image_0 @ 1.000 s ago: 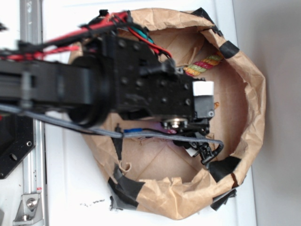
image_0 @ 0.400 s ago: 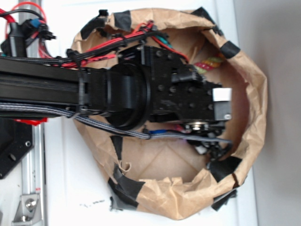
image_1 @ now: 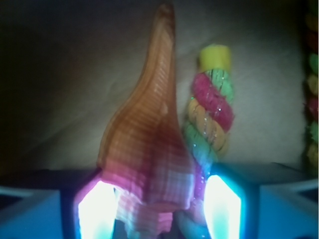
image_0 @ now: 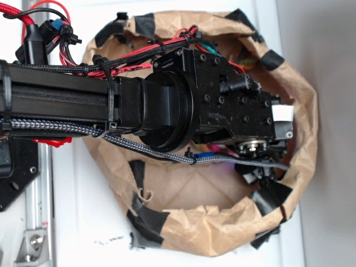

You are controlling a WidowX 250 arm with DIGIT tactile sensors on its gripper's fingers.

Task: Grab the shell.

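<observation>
Hand (image_1: 157, 209) low inside crumpled brown paper bowl (image_0: 303, 111), fingers (image_1: 94, 209) spread apart, straddling wide base of glossy orange-brown spiral shell (image_1: 147, 149), contact unclear. Twisted red-yellow-green rope (image_1: 212, 114) just beside shell, near right finger.

My exterior view is evenly bright and fairly sharp. My wrist view is dim and soft, upper left in deep shadow, with glare blowing out both fingertips (image_1: 97, 211) at the bottom

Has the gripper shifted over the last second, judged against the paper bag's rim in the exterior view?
Yes. The gripper has travelled toward the image right, deeper across the brown paper bag; its white tag now sits much nearer the bag's right rim than a second ago.
</observation>
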